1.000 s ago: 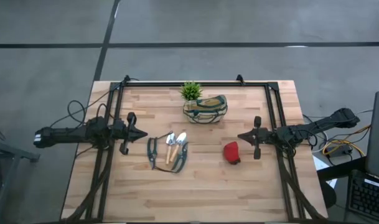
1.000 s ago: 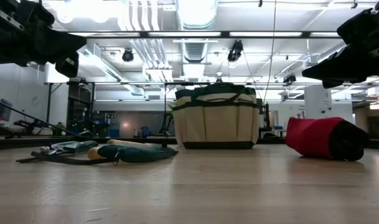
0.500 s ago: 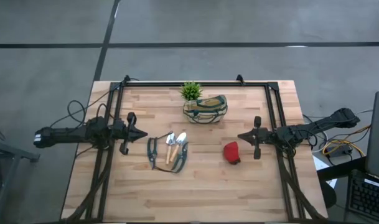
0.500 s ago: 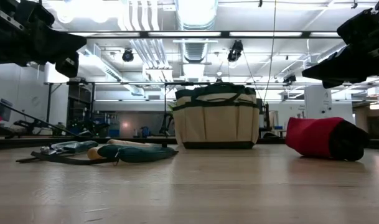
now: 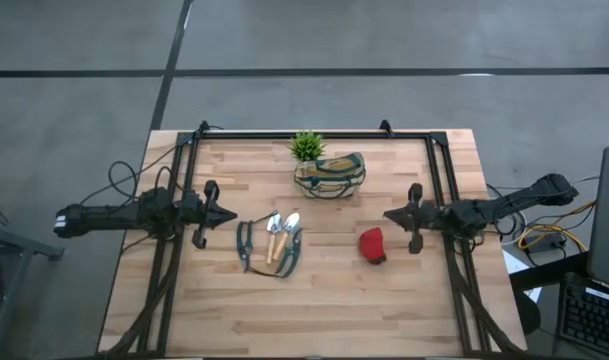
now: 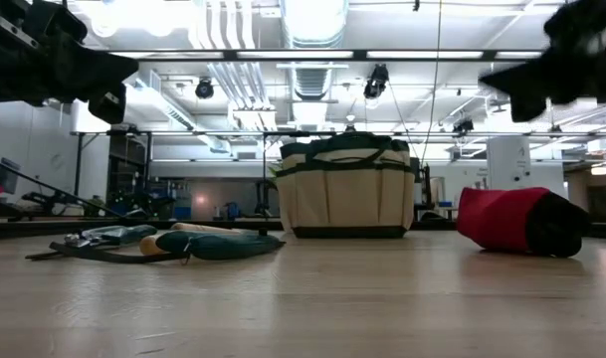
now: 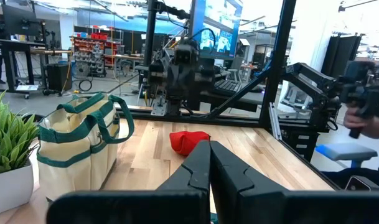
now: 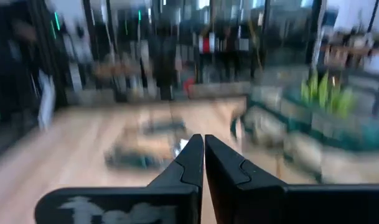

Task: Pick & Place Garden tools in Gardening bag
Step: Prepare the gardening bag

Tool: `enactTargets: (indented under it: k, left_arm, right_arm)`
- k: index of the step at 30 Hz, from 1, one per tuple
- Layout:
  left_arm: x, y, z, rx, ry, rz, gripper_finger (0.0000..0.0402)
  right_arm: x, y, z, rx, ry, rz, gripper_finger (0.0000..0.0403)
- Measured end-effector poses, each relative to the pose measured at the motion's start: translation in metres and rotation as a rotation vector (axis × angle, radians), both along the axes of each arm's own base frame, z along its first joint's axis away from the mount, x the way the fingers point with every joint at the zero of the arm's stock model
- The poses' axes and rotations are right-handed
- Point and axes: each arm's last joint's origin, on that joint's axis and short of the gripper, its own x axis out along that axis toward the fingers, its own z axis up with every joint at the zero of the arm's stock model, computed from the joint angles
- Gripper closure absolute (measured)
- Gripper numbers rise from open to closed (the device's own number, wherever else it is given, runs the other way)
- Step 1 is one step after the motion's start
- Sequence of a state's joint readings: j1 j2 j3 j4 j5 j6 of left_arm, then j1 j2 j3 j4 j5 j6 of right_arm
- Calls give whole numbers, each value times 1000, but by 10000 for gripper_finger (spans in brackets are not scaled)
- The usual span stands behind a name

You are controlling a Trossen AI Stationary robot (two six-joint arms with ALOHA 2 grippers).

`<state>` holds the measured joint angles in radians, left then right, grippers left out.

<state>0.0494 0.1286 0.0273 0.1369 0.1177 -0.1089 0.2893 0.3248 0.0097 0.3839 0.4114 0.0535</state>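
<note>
The garden tools (image 5: pixel 272 243), silver heads with wooden handles and dark-handled shears, lie flat in a cluster on the table's middle; they also show in the low view (image 6: pixel 153 243). A red soft lump (image 5: pixel 372 245) lies to their right. The beige, green-trimmed gardening bag (image 5: pixel 330 176) stands upright at the far middle. My left gripper (image 5: pixel 232 214) hovers shut, left of the tools. My right gripper (image 5: pixel 387 216) hovers shut, above and just right of the red lump.
A small green plant in a white pot (image 5: pixel 306 148) stands against the bag's far left side. A black frame (image 5: pixel 314 134) runs along the table's far edge and down both sides. Bare wood lies along the near edge (image 5: pixel 314 320).
My right gripper has risen a little and shows blurred in the low and right wrist views. The tools, the lump and the bag have stayed where they were.
</note>
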Motion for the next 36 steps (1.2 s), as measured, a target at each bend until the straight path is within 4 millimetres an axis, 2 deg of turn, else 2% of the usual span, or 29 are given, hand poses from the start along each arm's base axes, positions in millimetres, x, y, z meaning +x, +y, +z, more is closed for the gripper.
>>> enactTargets:
  k: [5,9,14,16,20,26,31,36]
  left_arm:
    - [0,0,0,0,0,-1,396]
    - [0,0,0,0,0,0,396]
    - [0,0,0,0,0,-1,396]
    - [0,0,0,0,0,0,396]
    - [0,0,0,0,2,-1,396]
    - [0,0,0,0,2,0,396]
    - [0,0,0,0,4,0,396]
    - [0,0,0,0,5,0,396]
  right_arm:
    - [-2,-1,22,66,-229,-16,394]
    - [4,-3,25,48,-253,-50,394]
    - [27,-6,29,0,-96,-108,394]
    - [41,-7,38,-23,-26,-111,394]
    - [68,-12,51,-95,228,-120,394]
    - [102,-23,77,-210,511,-163,386]
    - [127,-30,94,-321,631,-173,336]
    - [149,-41,95,-430,735,-194,274]
